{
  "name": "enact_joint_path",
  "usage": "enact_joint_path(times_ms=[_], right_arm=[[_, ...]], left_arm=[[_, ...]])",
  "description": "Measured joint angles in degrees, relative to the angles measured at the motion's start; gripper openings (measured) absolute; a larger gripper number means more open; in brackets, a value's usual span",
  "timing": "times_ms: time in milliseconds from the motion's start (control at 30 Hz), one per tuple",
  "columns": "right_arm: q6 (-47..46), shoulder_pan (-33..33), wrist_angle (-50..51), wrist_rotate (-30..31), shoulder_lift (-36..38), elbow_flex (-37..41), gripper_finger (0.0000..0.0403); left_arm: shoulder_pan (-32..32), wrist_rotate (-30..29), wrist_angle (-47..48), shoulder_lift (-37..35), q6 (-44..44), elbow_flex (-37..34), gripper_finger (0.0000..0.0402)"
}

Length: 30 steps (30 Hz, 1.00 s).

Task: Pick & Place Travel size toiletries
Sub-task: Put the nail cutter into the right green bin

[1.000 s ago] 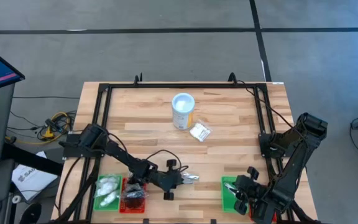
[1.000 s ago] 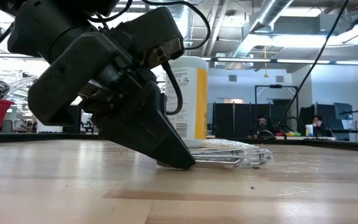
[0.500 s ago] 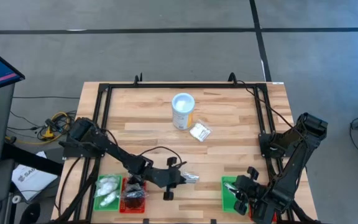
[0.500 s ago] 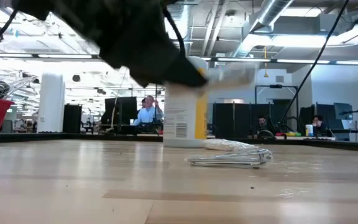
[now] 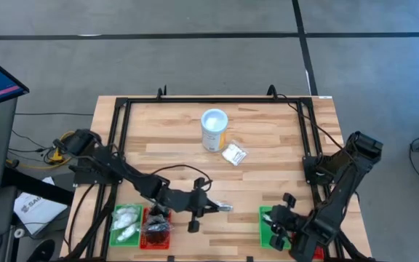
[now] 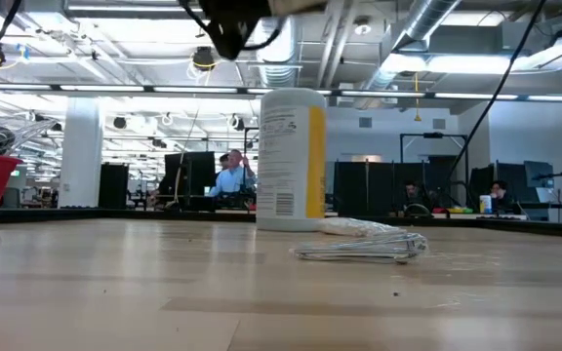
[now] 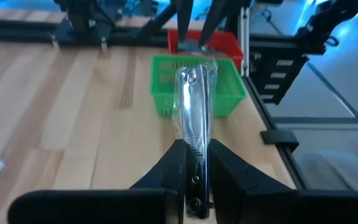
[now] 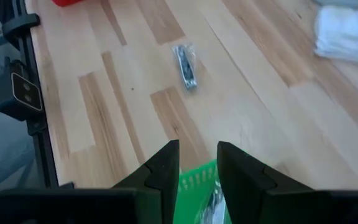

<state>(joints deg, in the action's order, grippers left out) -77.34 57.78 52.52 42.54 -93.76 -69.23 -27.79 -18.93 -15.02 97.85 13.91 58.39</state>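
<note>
**A:** Where's the left gripper (image 5: 211,207)?
**B:** Near the table's 6 o'clock, clamped on a clear-wrapped metal packet (image 7: 194,118). The right gripper (image 5: 278,225) waits at 5 o'clock, jaws apart and empty.
**A:** Any advice?
**B:** The wrap looks slippery. I'd keep the pinch firm and hold it up over the table for the right gripper to come and take.
**A:** What changed?
**B:** A second ago it was down on the wood; now it's lifted clear

White tub (image 5: 214,129) with yellow label, green tray (image 7: 194,84), red tray (image 7: 205,41)
</note>
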Motion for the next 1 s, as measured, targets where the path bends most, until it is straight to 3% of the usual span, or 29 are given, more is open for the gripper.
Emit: enact_joint_path(times_ms=[667, 1000], right_arm=[[38.8, -8.6, -23.4, 3.2, 0.1, 0.0, 0.0100], [49.3, -11.3, -29.3, 3.2, 0.2, 0.0, 0.0100]], left_arm=[[0.0, 0.1, -0.1, -0.8, -0.2, 0.0, 0.0038], [0.0, 0.2, -0.1, -0.8, -0.1, 0.0, 0.0040]])
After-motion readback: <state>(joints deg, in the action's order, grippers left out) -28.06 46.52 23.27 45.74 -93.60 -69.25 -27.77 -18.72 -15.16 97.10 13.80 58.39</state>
